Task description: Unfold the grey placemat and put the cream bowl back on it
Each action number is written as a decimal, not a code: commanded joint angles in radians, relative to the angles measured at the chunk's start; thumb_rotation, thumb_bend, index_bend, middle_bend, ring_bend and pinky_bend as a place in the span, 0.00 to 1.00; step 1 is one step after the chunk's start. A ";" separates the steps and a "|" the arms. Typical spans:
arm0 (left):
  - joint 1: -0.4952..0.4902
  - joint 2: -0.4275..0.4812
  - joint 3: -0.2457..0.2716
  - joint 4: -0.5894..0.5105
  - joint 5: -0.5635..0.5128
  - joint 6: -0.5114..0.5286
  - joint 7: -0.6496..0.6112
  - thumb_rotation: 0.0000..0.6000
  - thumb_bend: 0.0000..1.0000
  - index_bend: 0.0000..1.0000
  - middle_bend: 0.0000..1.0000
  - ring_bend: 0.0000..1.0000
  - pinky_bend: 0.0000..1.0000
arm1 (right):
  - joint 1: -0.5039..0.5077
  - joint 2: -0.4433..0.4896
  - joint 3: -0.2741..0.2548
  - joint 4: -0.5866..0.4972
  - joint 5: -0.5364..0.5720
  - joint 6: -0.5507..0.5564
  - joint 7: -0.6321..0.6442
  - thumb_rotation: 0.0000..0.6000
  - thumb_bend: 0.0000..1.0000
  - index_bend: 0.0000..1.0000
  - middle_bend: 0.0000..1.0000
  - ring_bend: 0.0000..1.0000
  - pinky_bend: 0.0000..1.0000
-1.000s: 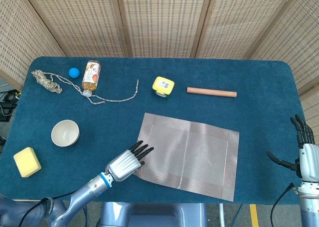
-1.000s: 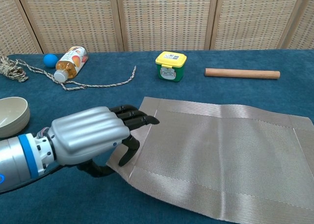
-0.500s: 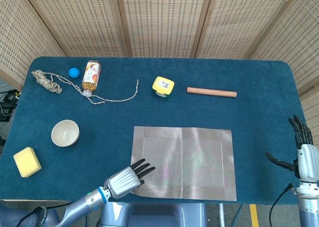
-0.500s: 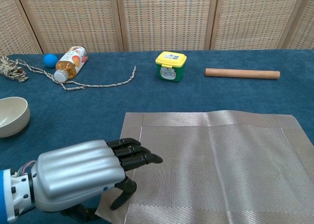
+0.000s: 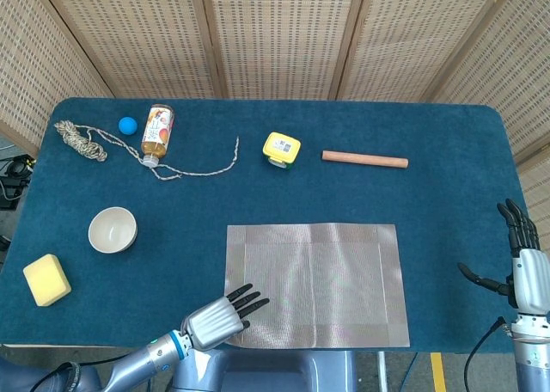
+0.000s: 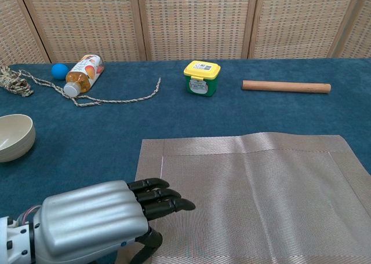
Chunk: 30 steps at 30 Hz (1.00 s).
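The grey placemat (image 5: 314, 284) (image 6: 255, 194) lies flat and unfolded, square to the table's near edge. My left hand (image 5: 219, 317) (image 6: 98, 223) is at its near-left corner. The fingers lie stretched on top of the mat and the thumb curls at the corner's edge, and the hand is letting go of the mat. The cream bowl (image 5: 113, 229) (image 6: 13, 136) stands upright on the blue cloth left of the mat, apart from it. My right hand (image 5: 524, 272) is held up just inside the table's right edge with its fingers spread, holding nothing.
A yellow sponge (image 5: 46, 279) sits near the front left corner. Along the back lie a rope (image 5: 82, 140), a blue ball (image 5: 127, 125), a bottle (image 5: 156, 132) on its side, a yellow-lidded tub (image 5: 281, 148) and a wooden rod (image 5: 364, 159).
The left hand has drawn back toward the near edge with the mat's corner. The mat has turned from slanted to square with the table. The right hand has barely moved.
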 commanded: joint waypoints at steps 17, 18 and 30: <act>0.112 0.198 0.020 -0.081 0.081 0.229 -0.144 1.00 0.00 0.08 0.00 0.00 0.00 | -0.003 0.000 -0.016 -0.022 -0.029 0.014 -0.029 1.00 0.26 0.07 0.00 0.00 0.00; 0.127 0.228 0.009 -0.081 0.071 0.262 -0.163 1.00 0.00 0.09 0.00 0.00 0.00 | -0.005 0.000 -0.018 -0.025 -0.034 0.017 -0.033 1.00 0.26 0.07 0.00 0.00 0.00; 0.241 0.410 -0.052 0.052 -0.064 0.401 -0.358 1.00 0.01 0.19 0.00 0.00 0.00 | -0.012 0.003 -0.051 -0.058 -0.086 0.033 -0.065 1.00 0.26 0.07 0.00 0.00 0.00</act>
